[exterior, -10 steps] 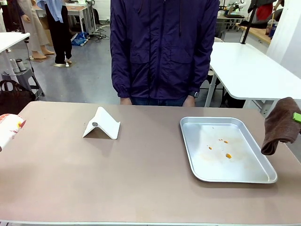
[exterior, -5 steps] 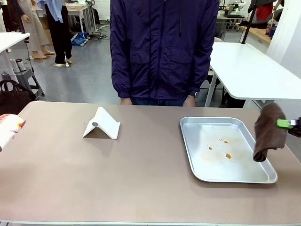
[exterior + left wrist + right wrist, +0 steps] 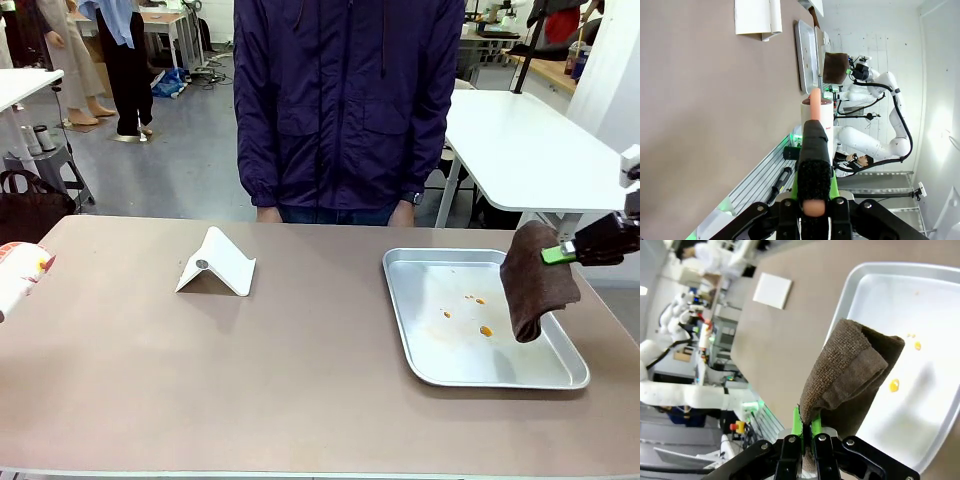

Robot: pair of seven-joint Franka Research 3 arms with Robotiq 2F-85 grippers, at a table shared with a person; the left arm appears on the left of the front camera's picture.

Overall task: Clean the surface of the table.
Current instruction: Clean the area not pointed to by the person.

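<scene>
Right gripper: the right gripper (image 3: 556,254) is clamped shut on the top edge of a brown cloth (image 3: 535,282), which hangs limp below it.
Left gripper: the left gripper (image 3: 814,150) is closed around a white bottle (image 3: 18,275) at the table's far-left edge, held off the surface.
Table: the table (image 3: 250,380) spreads across the whole scene, with its long axis running left to right and a person (image 3: 350,100) standing at the far side.
Tray: a metal tray (image 3: 392,300) lies on the right part of the table, with orange spots (image 3: 485,330) on its floor.
Key relation: the cloth hangs over the tray's right side, so the tray sits between cloth and tabletop. Bare table lies to the left of the gripper and nearer, past the tray's rim. The cloth's lower end looks just above the tray floor; I cannot tell if it touches.
Nearer arm: the right arm is over the tray and the table's right end; the left is well apart at the other end.
Other item: a folded white stand (image 3: 215,265) rests left of centre.
Change: a second ago the cloth hung over the table's right end, at the tray's right rim. It has since travelled left and now overlaps the tray. The bottle, stand and tray have not shifted.
</scene>
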